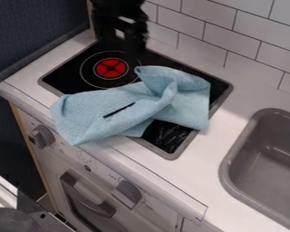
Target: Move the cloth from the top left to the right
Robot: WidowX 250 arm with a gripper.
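- Pincer (124, 40): positioned at the top of the view, over the rear part of the hob (61, 79). Its degree of opening cannot be told, nor can it be told whether anything is held.
- Cloth (111, 107): located below and to the right of the pincer in the view, with a gap seen between the two. It is laid across the middle of the hob, and the hob's front rim is overlapped onto the tabletop (206, 152).
- Print: small marks are carried by the front panel (99, 162) beside the knobs; whitish marks are shown on the hob near its front corner.
- Cloth material: light blue, soft, finely textured fabric, loosely bunched. A raised fold is formed at the upper right, a flatter portion is spread toward the lower left, and a narrow dark line is shown on the latter.
- Hob: black, smooth and four-cornered, framed by a grey rim. A round red burner disc (110, 68) with dark dividing lines is set inside a thin pale ring.
- Sink (235, 156): grey, with rounded corners, set into the pale tabletop at the right.
- Front panel: two grey knobs (127, 194) are fitted above a grey curved oven handle (81, 195).
- Rear wall (244, 43): faced with white rectangular tiles in staggered rows.
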